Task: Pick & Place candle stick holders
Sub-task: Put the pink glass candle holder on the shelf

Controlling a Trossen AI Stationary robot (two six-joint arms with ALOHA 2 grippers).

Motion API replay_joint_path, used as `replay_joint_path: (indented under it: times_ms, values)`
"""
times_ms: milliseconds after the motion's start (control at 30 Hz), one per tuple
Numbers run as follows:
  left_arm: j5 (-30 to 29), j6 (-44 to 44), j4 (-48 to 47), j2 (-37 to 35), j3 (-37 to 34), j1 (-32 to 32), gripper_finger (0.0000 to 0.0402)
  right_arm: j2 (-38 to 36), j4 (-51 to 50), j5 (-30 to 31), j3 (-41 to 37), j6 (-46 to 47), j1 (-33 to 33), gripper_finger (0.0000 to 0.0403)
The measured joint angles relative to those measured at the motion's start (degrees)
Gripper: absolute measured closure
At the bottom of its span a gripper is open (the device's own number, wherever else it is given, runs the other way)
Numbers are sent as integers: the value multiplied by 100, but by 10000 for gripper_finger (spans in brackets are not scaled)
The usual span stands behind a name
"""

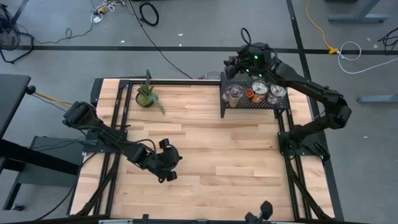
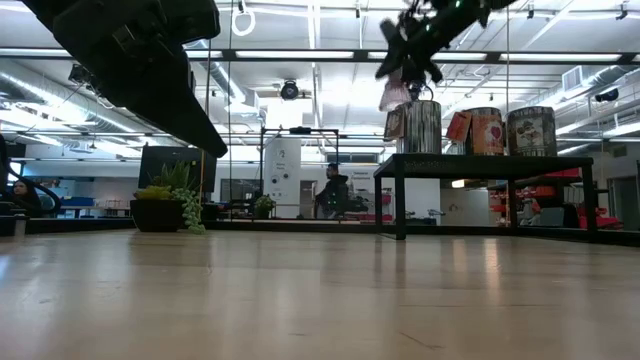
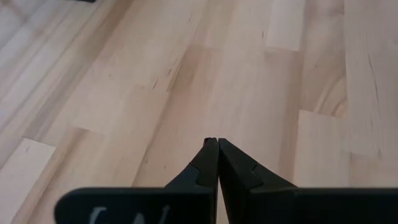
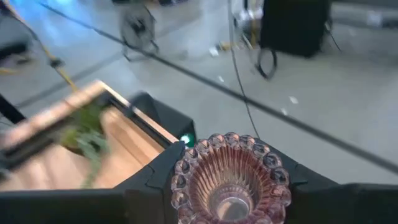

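The right arm reaches from the table's 3 o'clock side up to about 1 o'clock, its right pincer (image 4: 230,186) clamped on a pinkish ribbed glass candle holder (image 4: 231,180) and held in the air above the far edge of a black mesh rack (image 1: 254,104). In the low view that holder (image 2: 395,95) hangs just above the rack's top. Three tins stand in a row on the rack, with smaller candle holders beside them.

The left arm lies across the 8 o'clock part, its left pincer (image 3: 217,144) pressed fully together over bare boards near the middle.

The table (image 1: 205,162) is pale wooden planking in a black frame. A small potted plant (image 1: 147,96) sits at 11 o'clock, well apart from the rack. Beyond lies grey floor with cables; the low view shows a bright hall with a person (image 2: 332,192) standing far off
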Motion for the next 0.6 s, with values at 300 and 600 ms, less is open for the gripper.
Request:
replay_joint_path:
  times_ms: [300, 600]
  values:
    - [2, 0, 0, 0, 0, -1, 388, 341, -153, -36, -13, 57, -378, 254]
    - [45, -4, 9, 0, 0, -13, 388, 284, 619, -281, -724, 438, -699, 254]
